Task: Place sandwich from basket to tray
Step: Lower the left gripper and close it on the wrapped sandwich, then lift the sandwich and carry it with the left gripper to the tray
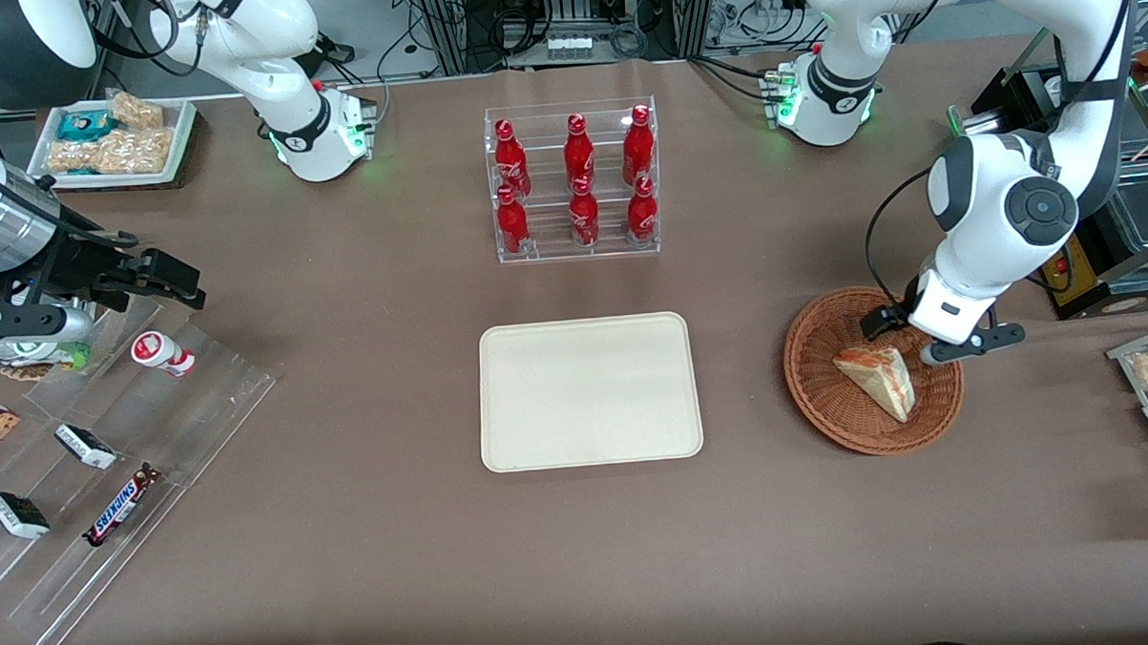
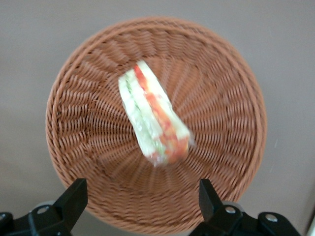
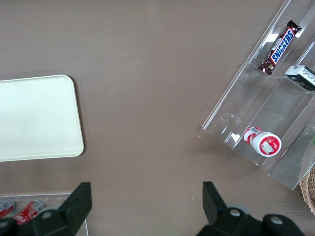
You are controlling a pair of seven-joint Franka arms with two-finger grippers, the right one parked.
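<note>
The gripper (image 2: 140,199) hovers above the basket (image 1: 815,390), fingers (image 2: 74,196) spread wide and holding nothing. Directly below it, the sandwich (image 2: 153,119) lies in the basket's middle. The tray (image 1: 590,391) sits well apart from the gripper, toward the parked arm's end.

Reddish-brown woven basket (image 1: 830,404), cream tray (image 1: 590,392), white-orange-green sandwich (image 2: 153,119).

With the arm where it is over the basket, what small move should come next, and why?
Probably a straight descent. The gripper hangs open above the basket, holding nothing, and the sandwich lies loose in the basket, roughly between the line of the fingers. The tray is bare, so the pick comes first. Lowering until the fingers flank the wedge should set up the grasp.
</note>
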